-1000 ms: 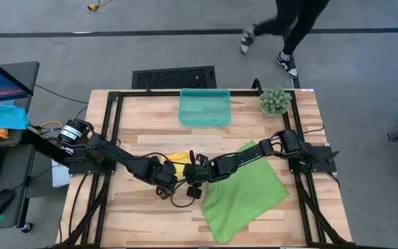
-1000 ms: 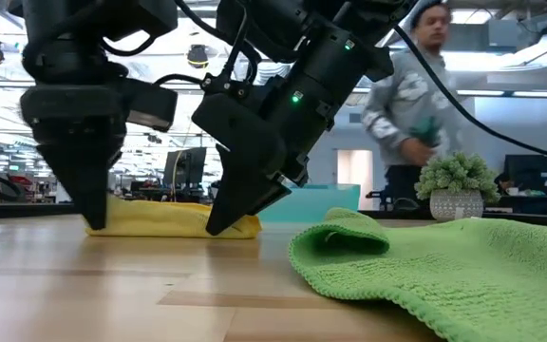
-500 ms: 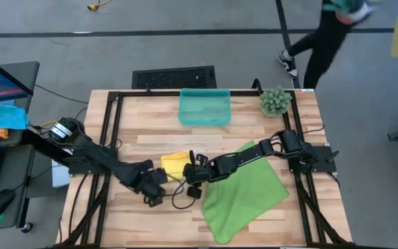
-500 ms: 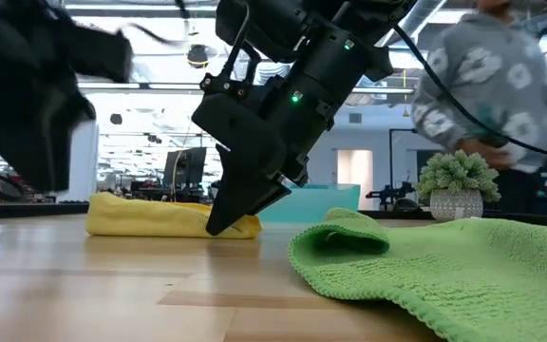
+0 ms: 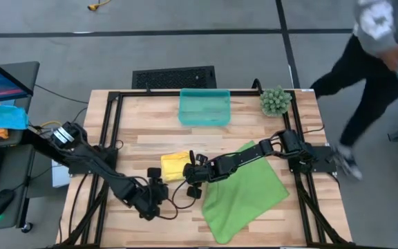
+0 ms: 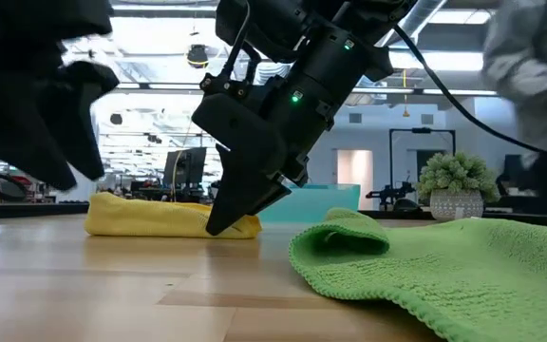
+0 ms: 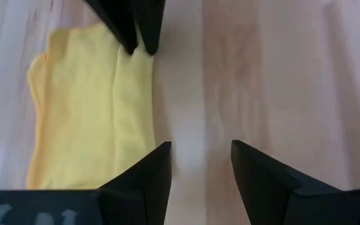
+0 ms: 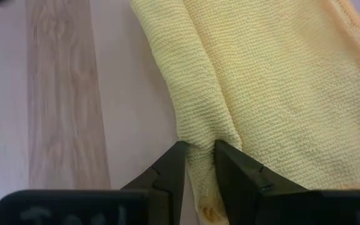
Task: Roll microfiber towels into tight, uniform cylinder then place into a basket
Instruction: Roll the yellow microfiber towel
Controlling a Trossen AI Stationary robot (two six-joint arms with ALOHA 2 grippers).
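Observation:
The yellow towel (image 5: 174,166) lies folded and flat on the table's middle. My right gripper (image 5: 187,174) is shut on its right end, which also shows in the low view (image 6: 218,224). My left gripper (image 7: 199,149) stands open over bare wood just on the near-left side of the yellow towel (image 7: 86,106), touching nothing. The lime green towel (image 5: 244,187) lies spread at the right, under my right arm, with one corner folded over (image 6: 345,233). The teal basket (image 5: 204,107) stands at the far middle. My right gripper pinches a raised fold of the yellow towel (image 8: 199,134) between its two fingers (image 8: 175,164), at the towel's right end. The fingers slant down from the table's right side. The rest of the towel lies on the table (image 6: 150,217).
A small potted plant (image 5: 275,102) stands at the far right corner. A black vented panel (image 5: 173,76) lies on the floor beyond the table. A person (image 5: 375,62) walks past the far right. Bare wood (image 5: 150,131) lies left of the basket.
My left gripper has come off the yellow towel's left end, lifted a little, gone toward the table's near left and rolled about its own line. The yellow towel has stayed where it was. The person has walked from the far middle to the right.

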